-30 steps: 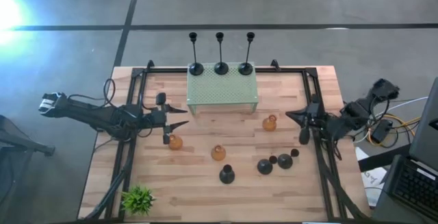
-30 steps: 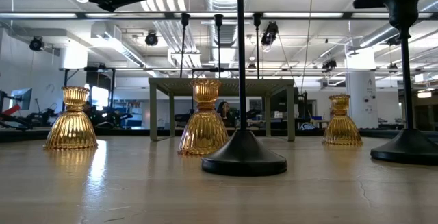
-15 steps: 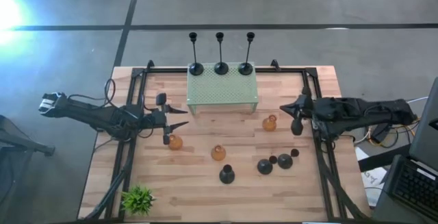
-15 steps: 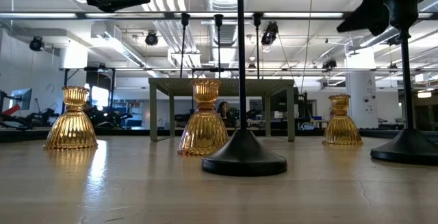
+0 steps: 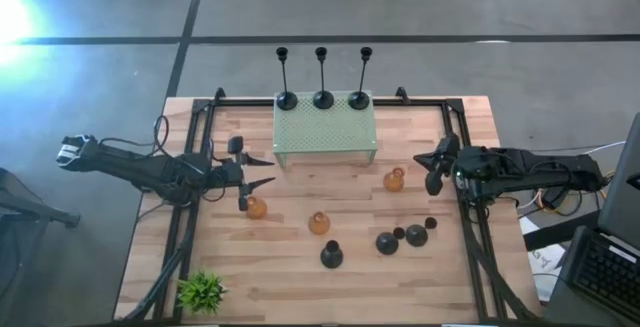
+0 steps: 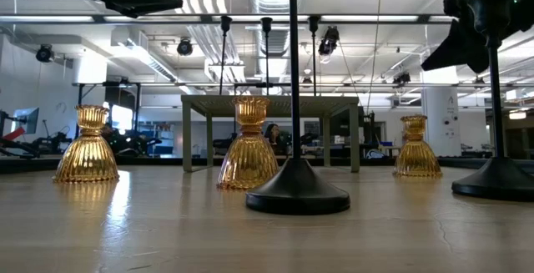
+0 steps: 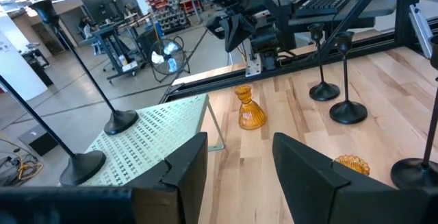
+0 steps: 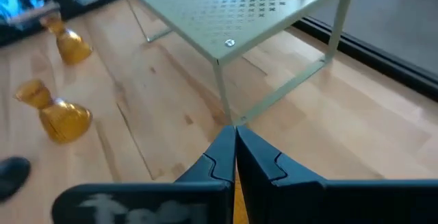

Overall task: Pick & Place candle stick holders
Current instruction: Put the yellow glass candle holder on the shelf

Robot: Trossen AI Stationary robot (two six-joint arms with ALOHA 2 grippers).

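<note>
On the wooden tabletop we find amber holders scattered toward 6 o'clock of the mint stand, awaiting pickup; left tool spread apart, right tool pinched together.

closed fingers, mint stand, amber holders

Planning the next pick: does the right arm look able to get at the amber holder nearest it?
Probably yes. The right gripper, fingers shut, hangs just beside that amber holder, with bare table between them.
</note>
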